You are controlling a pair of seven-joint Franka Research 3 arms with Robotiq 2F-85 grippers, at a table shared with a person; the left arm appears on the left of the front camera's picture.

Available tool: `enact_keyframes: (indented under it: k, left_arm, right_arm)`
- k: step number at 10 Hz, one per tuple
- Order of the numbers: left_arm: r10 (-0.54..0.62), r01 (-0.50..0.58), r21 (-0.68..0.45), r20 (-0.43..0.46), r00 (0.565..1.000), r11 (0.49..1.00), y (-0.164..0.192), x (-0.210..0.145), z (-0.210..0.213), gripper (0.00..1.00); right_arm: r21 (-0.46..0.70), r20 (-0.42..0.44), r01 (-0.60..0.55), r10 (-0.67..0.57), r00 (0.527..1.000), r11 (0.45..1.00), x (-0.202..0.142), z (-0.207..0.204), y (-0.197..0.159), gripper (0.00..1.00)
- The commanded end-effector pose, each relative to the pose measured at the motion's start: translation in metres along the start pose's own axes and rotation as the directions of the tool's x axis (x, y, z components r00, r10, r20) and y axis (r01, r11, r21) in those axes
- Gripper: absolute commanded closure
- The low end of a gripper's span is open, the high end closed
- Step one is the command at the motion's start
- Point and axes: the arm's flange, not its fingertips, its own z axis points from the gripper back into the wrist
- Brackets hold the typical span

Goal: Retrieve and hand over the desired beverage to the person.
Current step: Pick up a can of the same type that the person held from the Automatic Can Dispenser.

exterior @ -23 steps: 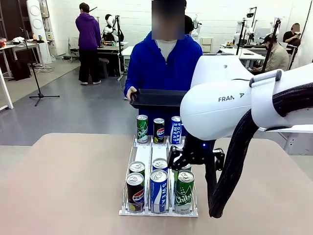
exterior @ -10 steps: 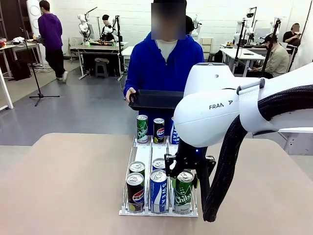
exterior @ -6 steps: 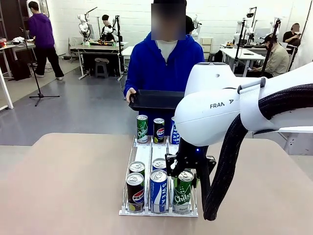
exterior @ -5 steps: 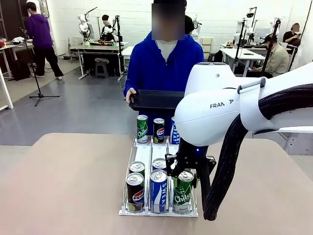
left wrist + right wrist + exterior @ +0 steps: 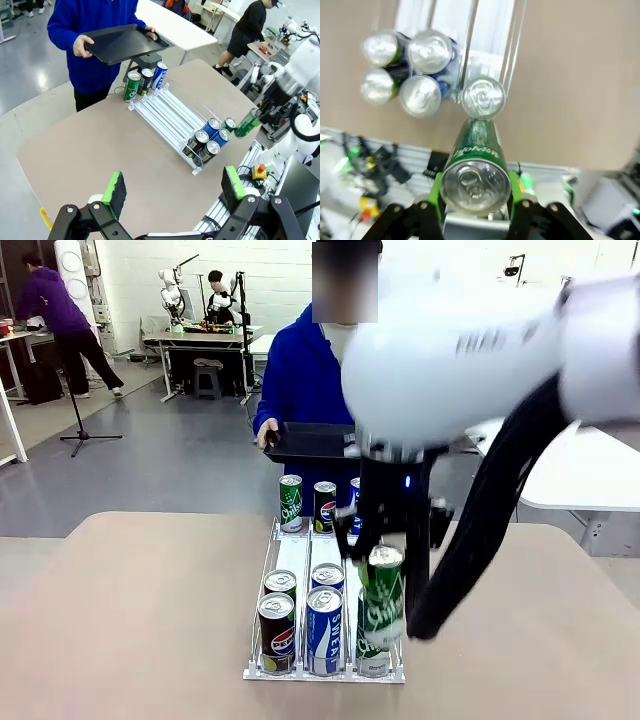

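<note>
The raised can (image 5: 384,598) is green with white lettering and a silver top. The person (image 5: 300,380) wears royal blue over white; the tray (image 5: 305,442) is black, the counter (image 5: 130,620) plain beige. The left pincer (image 5: 173,185) is black with green pads (image 5: 114,187).

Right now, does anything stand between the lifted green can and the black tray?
Three upright cans at the far end of the rack stand before the tray; a low path for the green can could meet them. Higher, nothing visible.
</note>
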Motion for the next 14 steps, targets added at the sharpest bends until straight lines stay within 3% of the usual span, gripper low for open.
enact_keyframes:
  k: [1, 4, 6, 9, 14]
  left_arm:
    - [-0.019, 0.019, -0.011, 0.011, 1.0, 1.0, 0.001, 0.0, 0.001, 0.0]
    - [-0.019, 0.019, -0.011, 0.011, 1.0, 1.0, 0.001, 0.0, 0.001, 0.0]
    - [-0.019, 0.019, -0.011, 0.011, 1.0, 1.0, 0.001, 0.0, 0.001, 0.0]
    - [-0.019, 0.019, -0.011, 0.011, 1.0, 1.0, 0.001, 0.0, 0.001, 0.0]
    - [-0.019, 0.019, -0.011, 0.011, 1.0, 1.0, 0.001, 0.0, 0.001, 0.0]
  right_arm:
    - [-0.01, 0.04, 0.011, -0.011, 0.999, 1.0, 0.014, 0.064, 0.006, 1.0]
    - [0.031, 0.174, 0.077, -0.081, 0.981, 0.997, 0.03, 0.153, 0.015, 1.0]
    - [0.042, 0.157, 0.159, -0.163, 0.974, 0.986, 0.068, 0.179, 0.023, 1.0]
    - [0.052, 0.133, 0.225, -0.23, 0.964, 0.973, 0.106, 0.19, 0.033, 1.0]
    - [0.068, 0.127, 0.208, -0.215, 0.968, 0.976, 0.108, 0.167, 0.02, 1.0]
